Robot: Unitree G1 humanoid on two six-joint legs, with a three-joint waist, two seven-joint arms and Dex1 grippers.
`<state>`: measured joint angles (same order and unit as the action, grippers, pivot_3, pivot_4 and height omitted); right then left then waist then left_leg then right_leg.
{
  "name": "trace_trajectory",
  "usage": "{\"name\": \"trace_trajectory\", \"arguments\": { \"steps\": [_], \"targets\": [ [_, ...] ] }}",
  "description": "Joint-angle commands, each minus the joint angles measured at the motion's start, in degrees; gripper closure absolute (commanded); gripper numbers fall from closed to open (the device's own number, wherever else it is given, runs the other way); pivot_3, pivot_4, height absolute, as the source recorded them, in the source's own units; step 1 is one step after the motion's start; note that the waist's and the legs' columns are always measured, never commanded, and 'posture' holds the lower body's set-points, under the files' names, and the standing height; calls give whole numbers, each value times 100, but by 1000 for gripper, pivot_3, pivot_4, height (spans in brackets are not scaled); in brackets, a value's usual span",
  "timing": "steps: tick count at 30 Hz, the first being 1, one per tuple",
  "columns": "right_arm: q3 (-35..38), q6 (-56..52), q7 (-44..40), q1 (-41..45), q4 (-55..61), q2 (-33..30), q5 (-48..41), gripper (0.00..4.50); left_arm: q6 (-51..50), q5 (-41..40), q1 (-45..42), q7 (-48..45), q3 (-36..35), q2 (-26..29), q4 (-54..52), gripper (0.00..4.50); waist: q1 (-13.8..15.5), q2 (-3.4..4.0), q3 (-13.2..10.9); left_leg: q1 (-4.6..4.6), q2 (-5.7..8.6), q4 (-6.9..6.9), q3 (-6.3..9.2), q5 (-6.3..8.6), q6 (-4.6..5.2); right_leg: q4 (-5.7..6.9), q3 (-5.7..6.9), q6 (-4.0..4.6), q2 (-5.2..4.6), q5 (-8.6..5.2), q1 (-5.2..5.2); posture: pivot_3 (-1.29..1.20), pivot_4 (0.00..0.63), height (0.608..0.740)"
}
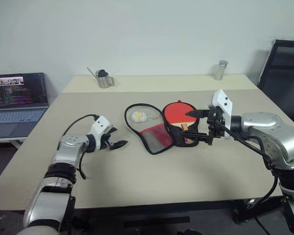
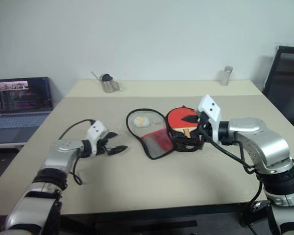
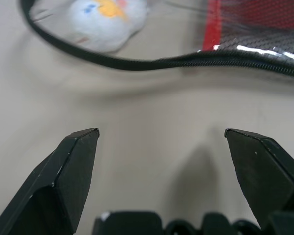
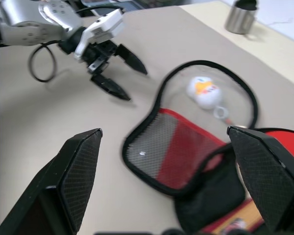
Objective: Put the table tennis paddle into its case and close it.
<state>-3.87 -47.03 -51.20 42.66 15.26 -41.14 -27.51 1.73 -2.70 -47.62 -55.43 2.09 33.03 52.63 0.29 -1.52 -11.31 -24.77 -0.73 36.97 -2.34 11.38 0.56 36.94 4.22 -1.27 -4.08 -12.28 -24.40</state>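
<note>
The table tennis paddle lies red face up on the black half of the opened case, its wood handle pointing toward the table's front. The case's red mesh flap is folded out to the left, and its black zipper rim loops around a small white toy. My right gripper hovers open well above the case, with nothing gripped. My left gripper stands open low over the table, left of the flap and apart from it.
A metal cup stands at the back left of the table and a metal cylinder at the back right. A laptop sits on a side surface to the left. A black chair stands at the right.
</note>
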Motion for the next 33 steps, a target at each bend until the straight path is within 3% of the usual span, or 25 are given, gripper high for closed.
{"name": "trace_trajectory", "arguments": {
  "steps": [1, 12, 19, 26, 33],
  "targets": [
    [34, 261, -43, 85, 52, -154, 175, 16, 241, 68, -418, 182, -49, -159, 401, 0, 9, -3, -2, -1, 0, 0, 0, 0, 0, 0, 1, 0, 0, 0, -1, 0, 150, 740],
    [242, 283, 93, -124, 152, -366, 306, 16, 453, 267, -1237, 611, -70, -866, 1680, 0, 13, -13, -8, -1, 0, 1, -4, 1, 2, 1, 14, -3, 1, 2, -2, 0, 150, 740],
    [564, 195, 183, -382, 335, -702, 287, 16, 712, 392, -1891, 472, -49, -1137, 1826, 0, 41, -35, -21, -4, 2, 3, -2, 1, 2, -1, 17, -4, 0, 2, -2, 0, 150, 740],
    [1092, -236, 288, -814, 663, -1141, 117, 16, 736, 221, -2804, -252, -96, -1740, 1627, 0, 110, -44, -26, -11, 4, 5, -1, 3, 3, -8, 20, -4, 0, 2, -2, 0, 150, 740],
    [1475, -692, 701, -1201, 841, -1338, 113, 16, 794, 555, -3150, 338, 40, -2480, 2092, 0, 81, -44, -26, -7, 2, 6, -5, 5, 8, -6, 13, -5, 0, 2, -2, 0, 150, 740]
  ]
}}
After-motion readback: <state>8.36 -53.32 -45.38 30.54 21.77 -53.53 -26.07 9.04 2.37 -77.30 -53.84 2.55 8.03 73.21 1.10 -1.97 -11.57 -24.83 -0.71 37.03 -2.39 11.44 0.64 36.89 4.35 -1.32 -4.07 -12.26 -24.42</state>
